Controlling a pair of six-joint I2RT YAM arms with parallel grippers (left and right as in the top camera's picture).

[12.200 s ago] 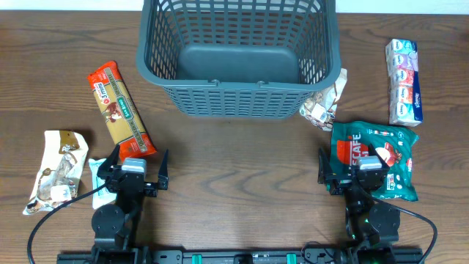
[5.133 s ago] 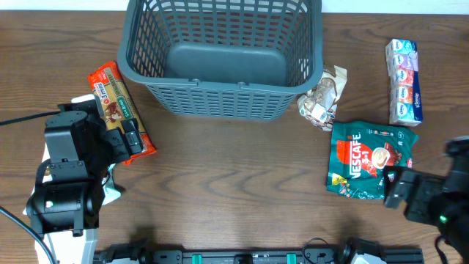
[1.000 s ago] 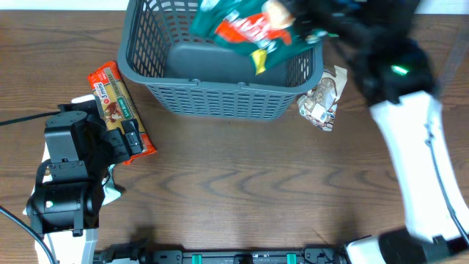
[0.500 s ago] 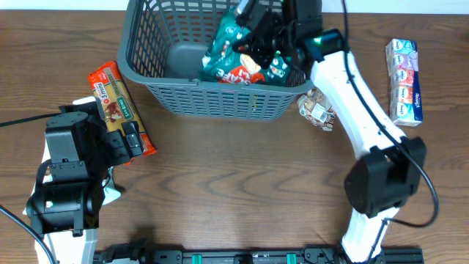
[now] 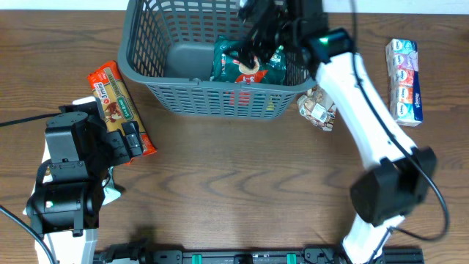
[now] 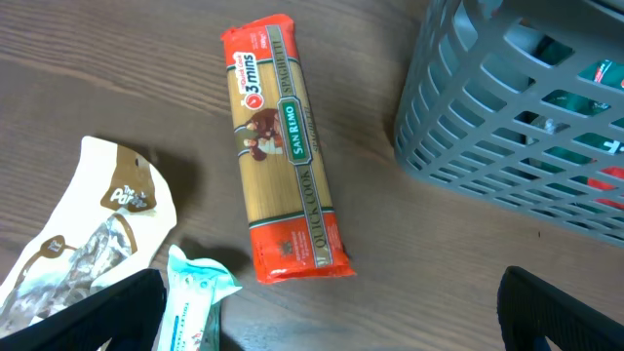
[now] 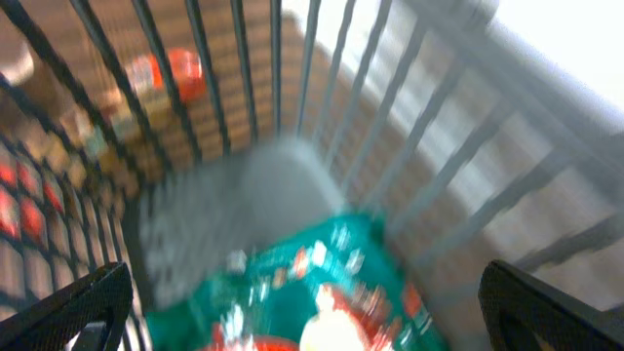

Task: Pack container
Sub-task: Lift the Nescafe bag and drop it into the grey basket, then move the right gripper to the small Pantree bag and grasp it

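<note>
The container (image 5: 220, 92), a large dark grey lattice basket, stands at the back centre of the table. A green and red coffee bag (image 5: 245, 62) lies inside it on the right half. My right gripper (image 5: 265, 22) hangs open over the bag; in the right wrist view, which is blurred, the bag (image 7: 322, 283) sits below the spread fingers (image 7: 312, 327). My left gripper (image 6: 331, 327) is open and empty above the table, near the foot of an orange spaghetti pack (image 6: 290, 146) left of the basket (image 6: 507, 127).
A brown and white snack pack (image 6: 88, 234) and a teal tissue packet (image 6: 190, 302) lie by my left gripper. A crumpled snack bag (image 5: 322, 103) rests against the basket's right front corner. A tissue multipack (image 5: 404, 71) lies at the far right.
My right gripper carried the green coffee bag over the basket rim and let it go; the bag now lies inside. The left arm has moved forward.
</note>
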